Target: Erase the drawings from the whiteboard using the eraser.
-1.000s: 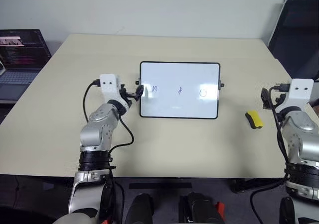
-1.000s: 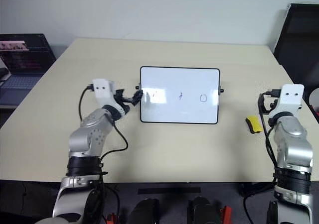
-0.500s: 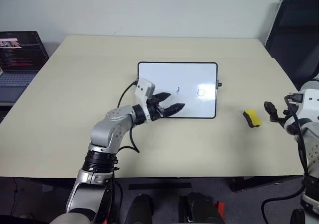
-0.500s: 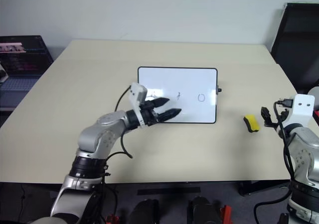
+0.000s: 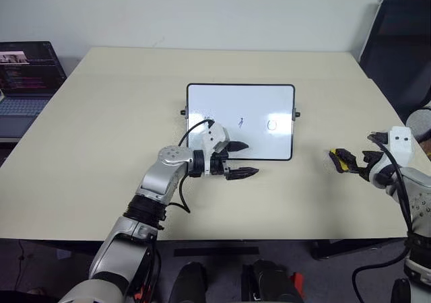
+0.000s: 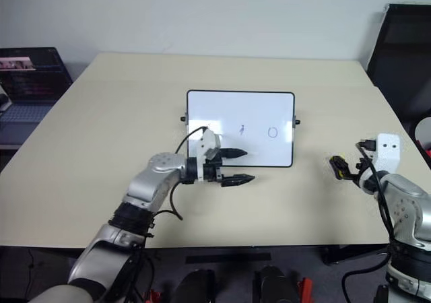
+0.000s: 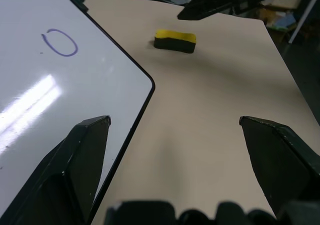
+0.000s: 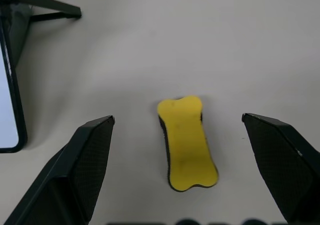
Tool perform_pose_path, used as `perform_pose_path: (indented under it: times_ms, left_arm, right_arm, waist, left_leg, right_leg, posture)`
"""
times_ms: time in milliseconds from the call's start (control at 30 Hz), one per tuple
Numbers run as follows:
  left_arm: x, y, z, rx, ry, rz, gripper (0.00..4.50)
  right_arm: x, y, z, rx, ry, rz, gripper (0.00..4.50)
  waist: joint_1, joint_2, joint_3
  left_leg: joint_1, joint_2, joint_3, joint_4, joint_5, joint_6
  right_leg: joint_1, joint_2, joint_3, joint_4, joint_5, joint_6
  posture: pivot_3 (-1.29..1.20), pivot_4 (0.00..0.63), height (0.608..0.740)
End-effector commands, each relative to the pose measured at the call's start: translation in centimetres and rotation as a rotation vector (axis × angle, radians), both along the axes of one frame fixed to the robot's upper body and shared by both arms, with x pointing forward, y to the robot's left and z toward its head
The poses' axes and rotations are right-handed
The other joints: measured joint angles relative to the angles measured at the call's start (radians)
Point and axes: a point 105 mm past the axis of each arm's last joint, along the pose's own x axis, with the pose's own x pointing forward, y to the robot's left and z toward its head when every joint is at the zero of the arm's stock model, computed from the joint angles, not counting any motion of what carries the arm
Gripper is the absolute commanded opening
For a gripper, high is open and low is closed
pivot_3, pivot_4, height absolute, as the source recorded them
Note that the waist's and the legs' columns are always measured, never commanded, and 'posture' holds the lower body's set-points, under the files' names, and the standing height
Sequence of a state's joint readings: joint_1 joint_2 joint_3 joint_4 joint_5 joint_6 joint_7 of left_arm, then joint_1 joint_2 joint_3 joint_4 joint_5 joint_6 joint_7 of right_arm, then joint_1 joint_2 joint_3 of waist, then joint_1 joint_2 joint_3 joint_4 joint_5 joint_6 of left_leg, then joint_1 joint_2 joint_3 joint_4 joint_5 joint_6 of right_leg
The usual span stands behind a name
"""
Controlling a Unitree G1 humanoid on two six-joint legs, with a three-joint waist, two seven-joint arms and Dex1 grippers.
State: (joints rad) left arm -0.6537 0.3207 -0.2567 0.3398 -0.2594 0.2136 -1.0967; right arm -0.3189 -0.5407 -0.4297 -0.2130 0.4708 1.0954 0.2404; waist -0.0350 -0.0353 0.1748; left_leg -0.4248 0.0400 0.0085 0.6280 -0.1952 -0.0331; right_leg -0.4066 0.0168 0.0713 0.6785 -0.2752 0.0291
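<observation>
Head view, table (image 5: 101,148): a wide, smooth beige top with straight edges; broad bare stretches lie to the left of the board and in front of it.
Head view, whiteboard (image 5: 256,108): a glossy white rectangle in a thin black frame with rounded corners, lying flat near the table's middle, a small black knob on each short side.
Head view, drawings (image 5: 272,124): thin dark marks in a row across the board; the circle and the short stroke show, the leftmost mark sits just behind the left arm's white wrist block.
Head view, left gripper (image 5: 242,159): two tapered black fingers spread wide and holding nothing, pointing rightward over the board's near edge, one finger above the white surface, the other past the frame over bare table.
Head view, eraser (image 6: 339,166): a small yellow block on the table well to the right of the board, largely covered by the right gripper's fingers.
Head view, right gripper (image 5: 353,163): fingers fully spread, empty, reaching in around the eraser.
Left wrist view, board corner: the rounded black frame curves between the two fingers; matte table runs open beyond it to the eraser, yellow on top and black beneath.
Right wrist view, eraser (image 8: 186,142): a bone-shaped yellow top with a dark rim, lying free between the textured black fingers (image 8: 82,167), touching neither.
</observation>
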Motion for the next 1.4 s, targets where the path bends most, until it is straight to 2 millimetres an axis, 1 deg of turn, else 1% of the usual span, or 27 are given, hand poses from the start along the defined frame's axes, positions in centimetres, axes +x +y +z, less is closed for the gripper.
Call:
perform_pose_path:
  times_ms: [33, 133, 233, 433, 600, 1100, 1200, 1333, 1400]
  left_arm:
    - [0.0, -0.8, 1.0, -0.005, -0.073, -0.043, 4.50]
    - [0.2, -0.7, 0.9, -0.002, -0.087, -0.038, 4.50]
    - [0.4, -0.4, 0.9, 0.001, -0.094, -0.030, 4.50]
    - [0.8, 0.3, 0.9, 0.012, -0.107, -0.004, 4.50]
    - [0.8, 0.7, 0.9, 0.017, -0.106, 0.005, 4.50]
    - [0.9, 0.7, 1.0, 0.019, -0.101, 0.008, 4.50]
    - [1.0, 0.8, 1.2, 0.019, -0.107, 0.013, 4.50]
    - [1.0, 0.8, 1.4, 0.018, -0.110, 0.016, 4.50]
    - [1.0, 0.9, 1.4, 0.019, -0.111, 0.019, 4.50]
  right_arm:
    - [0.6, 0.0, 1.1, -0.034, -0.045, 0.014, 4.48]
    - [1.2, 0.5, 0.2, -0.040, -0.024, 0.036, 4.48]
    - [1.5, 0.6, -0.3, -0.046, -0.013, 0.040, 4.48]
    - [1.9, -0.1, -1.0, -0.065, -0.002, 0.026, 4.48]
    - [2.0, -0.5, -1.3, -0.072, 0.002, 0.014, 4.48]
    - [2.0, -0.9, -1.7, -0.069, 0.008, -0.014, 4.48]
    - [2.1, -1.0, -1.8, -0.069, 0.013, -0.021, 3.86]
    - [2.2, -1.0, -1.9, -0.068, 0.017, -0.023, 2.47]
    - [2.3, -1.0, -1.9, -0.068, 0.018, -0.024, 1.67]
  waist:
    - [0.000, 0.000, 0.000]
    - [0.000, 0.000, 0.000]
    - [0.000, 0.000, 0.000]
    - [0.000, 0.000, 0.000]
    - [0.000, 0.000, 0.000]
    - [0.000, 0.000, 0.000]
    - [0.000, 0.000, 0.000]
    - [0.000, 0.000, 0.000]
    - [0.000, 0.000, 0.000]
  left_leg:
    - [0.000, 0.000, 0.000, 0.000, 0.000, 0.000]
    - [0.000, 0.000, 0.000, 0.000, 0.000, 0.000]
    - [0.000, 0.000, 0.000, 0.000, 0.000, 0.000]
    - [0.000, 0.000, 0.000, 0.000, 0.000, 0.000]
    - [0.000, 0.000, 0.000, 0.000, 0.000, 0.000]
    - [0.000, 0.000, 0.000, 0.000, 0.000, 0.000]
    - [0.000, 0.000, 0.000, 0.000, 0.000, 0.000]
    - [0.000, 0.000, 0.000, 0.000, 0.000, 0.000]
    - [0.000, 0.000, 0.000, 0.000, 0.000, 0.000]
  right_leg:
    - [0.000, 0.000, 0.000, 0.000, 0.000, 0.000]
    - [0.000, 0.000, 0.000, 0.000, 0.000, 0.000]
    - [0.000, 0.000, 0.000, 0.000, 0.000, 0.000]
    - [0.000, 0.000, 0.000, 0.000, 0.000, 0.000]
    - [0.000, 0.000, 0.000, 0.000, 0.000, 0.000]
    - [0.000, 0.000, 0.000, 0.000, 0.000, 0.000]
    - [0.000, 0.000, 0.000, 0.000, 0.000, 0.000]
    - [0.000, 0.000, 0.000, 0.000, 0.000, 0.000]
    - [0.000, 0.000, 0.000, 0.000, 0.000, 0.000]
  posture:
    - [0.00, 0.150, 0.740]
    - [0.00, 0.150, 0.740]
    - [0.00, 0.150, 0.740]
    - [0.00, 0.150, 0.740]
    - [0.00, 0.150, 0.740]
    - [0.00, 0.150, 0.740]
    - [0.00, 0.150, 0.740]
    - [0.00, 0.150, 0.740]
    - [0.00, 0.150, 0.740]
